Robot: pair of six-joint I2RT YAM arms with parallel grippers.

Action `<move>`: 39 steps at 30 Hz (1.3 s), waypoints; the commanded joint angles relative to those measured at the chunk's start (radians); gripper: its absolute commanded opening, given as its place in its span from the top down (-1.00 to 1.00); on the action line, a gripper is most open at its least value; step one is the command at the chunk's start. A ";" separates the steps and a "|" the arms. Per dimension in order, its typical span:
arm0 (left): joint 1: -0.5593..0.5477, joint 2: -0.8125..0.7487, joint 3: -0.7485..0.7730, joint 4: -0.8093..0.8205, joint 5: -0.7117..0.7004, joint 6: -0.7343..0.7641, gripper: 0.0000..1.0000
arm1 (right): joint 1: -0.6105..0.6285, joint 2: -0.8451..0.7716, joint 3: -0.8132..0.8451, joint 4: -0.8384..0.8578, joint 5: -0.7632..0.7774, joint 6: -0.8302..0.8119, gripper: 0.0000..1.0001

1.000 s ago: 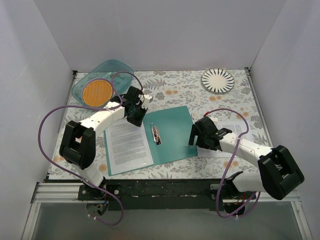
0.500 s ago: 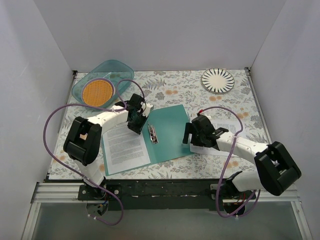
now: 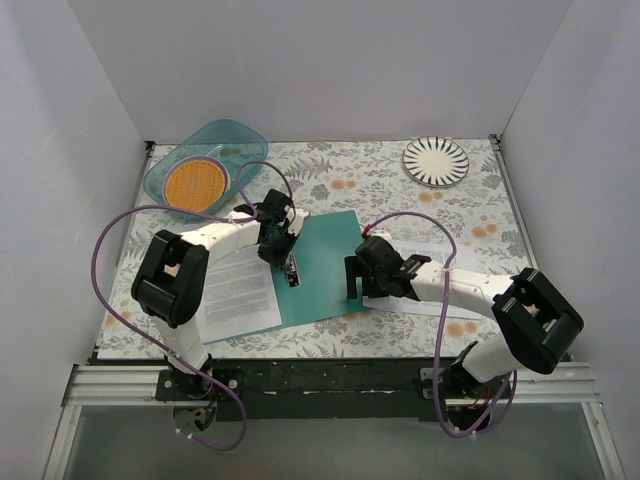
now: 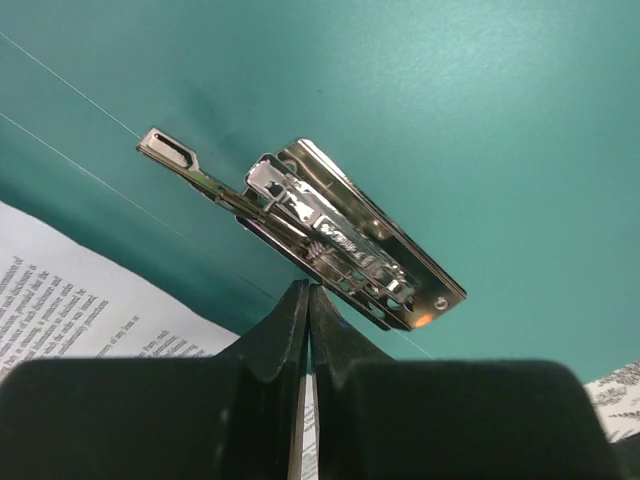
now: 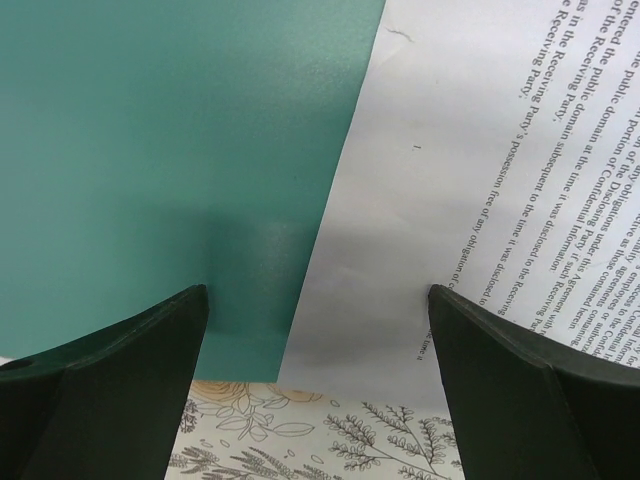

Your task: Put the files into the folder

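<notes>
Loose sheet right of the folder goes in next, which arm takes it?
Right. The right gripper, open, straddles the border of the loose sheet and the folder; the left gripper sits shut by the clip.

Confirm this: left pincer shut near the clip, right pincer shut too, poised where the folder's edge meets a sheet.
One thing is wrong: the right pincer is open, not shut. The right wrist view shows its fingers spread wide, poised where the folder edge meets a sheet. The left pincer is shut near the clip, as stated.
</notes>
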 commanded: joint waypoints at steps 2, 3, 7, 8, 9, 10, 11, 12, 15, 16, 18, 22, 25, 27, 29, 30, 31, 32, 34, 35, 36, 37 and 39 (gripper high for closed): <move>-0.004 0.035 0.010 0.032 -0.008 0.007 1.00 | 0.037 0.017 0.032 -0.052 0.013 -0.023 -0.97; -0.004 0.039 0.016 0.032 -0.008 0.007 1.00 | 0.043 0.018 0.031 -0.047 0.013 -0.023 -0.97; -0.007 0.064 0.027 0.032 -0.016 0.012 1.00 | 0.063 0.035 0.038 -0.040 0.014 -0.026 -0.97; -0.007 0.067 0.030 0.032 -0.019 0.012 1.00 | 0.069 0.040 0.044 -0.038 0.014 -0.029 -0.97; -0.010 0.069 0.035 0.030 -0.019 0.013 1.00 | 0.078 0.043 0.047 -0.036 0.013 -0.034 -0.97; -0.013 0.070 0.036 0.030 -0.018 0.013 1.00 | 0.083 0.053 0.053 -0.029 0.013 -0.037 -0.97; -0.014 0.072 0.038 0.029 -0.019 0.012 1.00 | 0.089 0.060 0.064 -0.024 0.011 -0.040 -0.97; -0.019 0.073 0.041 0.030 -0.019 0.012 1.00 | 0.104 0.067 0.070 -0.018 0.003 -0.050 -0.97; -0.034 0.076 0.047 0.026 -0.018 0.010 1.00 | 0.135 0.101 0.109 -0.006 0.002 -0.064 -0.97; -0.037 0.078 0.050 0.024 -0.021 0.007 1.00 | 0.144 0.122 0.121 -0.004 0.002 -0.075 -0.97; -0.047 0.079 0.053 0.022 -0.022 0.006 1.00 | 0.166 0.144 0.155 -0.009 0.002 -0.081 -0.97; -0.053 0.081 0.056 0.019 -0.024 0.004 1.00 | 0.212 0.187 0.201 -0.021 0.023 -0.095 -0.97; -0.054 0.078 0.052 0.019 -0.024 0.004 1.00 | 0.244 0.193 0.222 -0.041 0.051 -0.107 -0.97; -0.054 0.075 0.041 0.022 -0.024 0.002 1.00 | 0.247 0.190 0.218 -0.039 0.049 -0.107 -0.96; -0.054 0.072 0.038 0.024 -0.022 0.002 1.00 | 0.247 0.178 0.204 -0.029 0.034 -0.107 -0.91; -0.054 0.072 0.033 0.025 -0.024 0.002 1.00 | 0.247 0.173 0.202 -0.032 0.036 -0.098 -0.90; -0.054 0.070 0.033 0.026 -0.025 0.002 1.00 | 0.247 0.149 0.199 -0.045 0.058 -0.094 -0.91; -0.054 0.069 0.033 0.026 -0.028 0.002 1.00 | 0.247 0.130 0.196 -0.058 0.078 -0.080 -0.92; -0.054 0.067 0.036 0.026 -0.039 0.006 1.00 | 0.244 0.045 0.192 -0.096 0.146 -0.045 -0.97; -0.054 0.063 0.041 0.024 -0.042 0.006 1.00 | 0.238 0.012 0.186 -0.113 0.167 -0.025 -0.97; -0.054 0.059 0.042 0.019 -0.044 0.007 1.00 | 0.218 -0.021 0.169 -0.128 0.181 -0.002 -0.97; -0.054 0.058 0.048 0.016 -0.051 0.007 1.00 | 0.204 -0.087 0.149 -0.144 0.186 0.058 -0.97; -0.054 0.046 0.058 0.004 -0.059 0.010 1.00 | 0.157 -0.174 0.080 -0.188 0.155 0.136 -0.94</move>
